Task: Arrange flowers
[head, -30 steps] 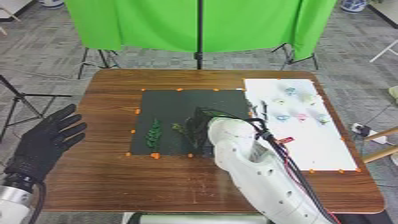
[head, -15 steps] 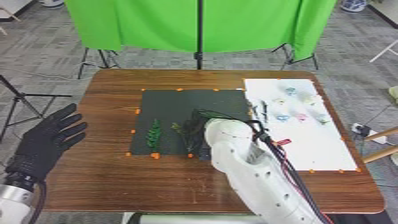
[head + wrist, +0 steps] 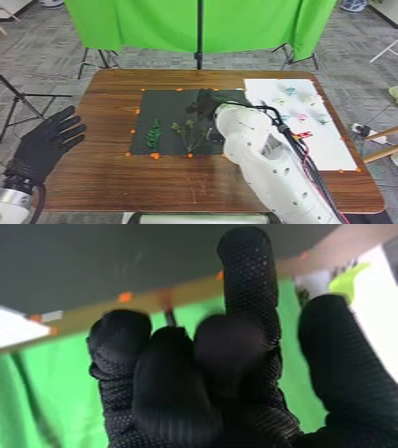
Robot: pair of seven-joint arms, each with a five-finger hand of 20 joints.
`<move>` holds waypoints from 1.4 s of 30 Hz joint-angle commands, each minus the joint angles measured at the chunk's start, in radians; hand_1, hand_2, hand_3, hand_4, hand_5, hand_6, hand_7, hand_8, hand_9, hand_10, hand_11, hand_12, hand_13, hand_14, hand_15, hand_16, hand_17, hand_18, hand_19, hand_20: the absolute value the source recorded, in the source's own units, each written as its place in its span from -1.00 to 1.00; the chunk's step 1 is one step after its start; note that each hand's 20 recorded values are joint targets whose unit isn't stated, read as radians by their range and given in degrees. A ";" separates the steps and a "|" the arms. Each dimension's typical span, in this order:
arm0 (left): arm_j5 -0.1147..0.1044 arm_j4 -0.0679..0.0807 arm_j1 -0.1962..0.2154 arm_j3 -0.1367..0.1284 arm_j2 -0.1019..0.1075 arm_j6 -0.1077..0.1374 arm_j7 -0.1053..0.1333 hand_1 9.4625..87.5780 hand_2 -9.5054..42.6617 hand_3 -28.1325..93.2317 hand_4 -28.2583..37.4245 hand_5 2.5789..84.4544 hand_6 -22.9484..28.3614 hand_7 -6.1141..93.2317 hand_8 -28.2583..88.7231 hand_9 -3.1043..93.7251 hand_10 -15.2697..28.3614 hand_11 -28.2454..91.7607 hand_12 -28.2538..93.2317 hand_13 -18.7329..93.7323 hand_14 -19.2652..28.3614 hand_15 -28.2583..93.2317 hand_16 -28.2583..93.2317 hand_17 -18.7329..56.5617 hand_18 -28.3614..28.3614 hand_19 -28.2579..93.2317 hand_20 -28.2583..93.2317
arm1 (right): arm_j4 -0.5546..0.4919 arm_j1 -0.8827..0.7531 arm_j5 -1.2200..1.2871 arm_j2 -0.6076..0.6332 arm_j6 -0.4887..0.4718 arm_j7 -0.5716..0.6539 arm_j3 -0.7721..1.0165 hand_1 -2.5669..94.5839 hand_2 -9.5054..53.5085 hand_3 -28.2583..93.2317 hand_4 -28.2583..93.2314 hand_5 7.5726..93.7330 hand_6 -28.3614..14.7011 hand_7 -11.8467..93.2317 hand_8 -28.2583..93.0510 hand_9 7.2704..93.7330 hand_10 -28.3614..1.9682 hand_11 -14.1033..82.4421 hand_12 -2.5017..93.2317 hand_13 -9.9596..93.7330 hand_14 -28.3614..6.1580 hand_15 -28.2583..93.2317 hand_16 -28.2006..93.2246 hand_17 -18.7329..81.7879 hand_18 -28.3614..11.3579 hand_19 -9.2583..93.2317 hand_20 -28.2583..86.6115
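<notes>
While the left hand [image 3: 43, 147] has its fingers released, perhaps six flowers [image 3: 301, 118] dot one white sheet [image 3: 324, 147].

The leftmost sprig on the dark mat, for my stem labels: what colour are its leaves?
The leftmost sprig has green leaves; the head view shows it best.

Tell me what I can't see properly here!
Head view: the right robot hand hides the bit of dark mat under it.
Head view: the right arm covers part of the white sheet.
Head view: the pale flowers are too small to show petals.
Right wrist view: a yellow-green thing is blurred and partly behind that hand.
</notes>
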 commanded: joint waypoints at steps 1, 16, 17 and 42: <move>0.001 -0.007 0.028 -0.006 -0.015 0.017 0.011 -0.60 -0.74 0.63 -1.00 -0.41 0.00 -0.39 -0.75 -0.50 0.19 -0.04 -0.35 -0.40 0.35 0.18 -0.62 -0.80 0.67 0.20 -0.44 | 0.054 0.085 -0.067 0.169 0.073 0.002 0.077 -0.54 -0.78 0.68 -1.00 0.62 0.28 0.06 -0.78 0.91 0.29 0.47 -0.10 0.77 0.10 0.83 0.03 0.16 -0.65 1.00 -0.03; 0.008 -0.002 0.025 -0.003 -0.020 0.009 0.011 -0.59 -0.74 0.63 -1.00 -0.41 0.00 -0.39 -0.75 -0.50 0.20 -0.04 -0.35 -0.40 0.34 0.18 -0.62 -0.80 0.67 0.20 -0.44 | 0.162 0.068 -0.152 0.347 0.069 0.061 0.039 -0.48 -1.00 0.58 -1.00 0.46 0.28 0.16 -0.82 0.71 0.18 0.51 -0.12 0.63 0.04 0.83 0.01 0.04 -0.63 0.92 0.00; 0.008 -0.001 0.022 -0.003 -0.019 0.007 0.011 -0.59 -0.74 0.63 -1.00 -0.41 0.00 -0.39 -0.75 -0.50 0.19 -0.04 -0.35 -0.40 0.34 0.18 -0.61 -0.80 0.67 0.20 -0.44 | 0.168 0.069 -0.154 0.351 0.073 0.063 0.034 -0.46 -1.00 0.57 -1.00 0.47 0.29 0.17 -0.82 0.72 0.20 0.51 -0.12 0.63 0.05 0.83 0.01 0.05 -0.63 0.92 0.00; 0.004 0.008 0.015 -0.001 -0.003 0.000 0.009 -0.60 -0.75 0.63 -1.00 -0.41 0.00 -0.39 -0.75 -0.50 0.19 -0.04 -0.35 -0.40 0.35 0.18 -0.62 -0.80 0.67 0.20 -0.44 | 0.234 0.073 -0.161 0.359 0.100 0.054 -0.015 -0.19 -1.00 0.33 -1.00 0.56 0.34 0.18 -0.82 0.82 0.28 0.47 -0.11 0.70 0.14 0.80 0.03 0.11 -0.61 0.95 -0.03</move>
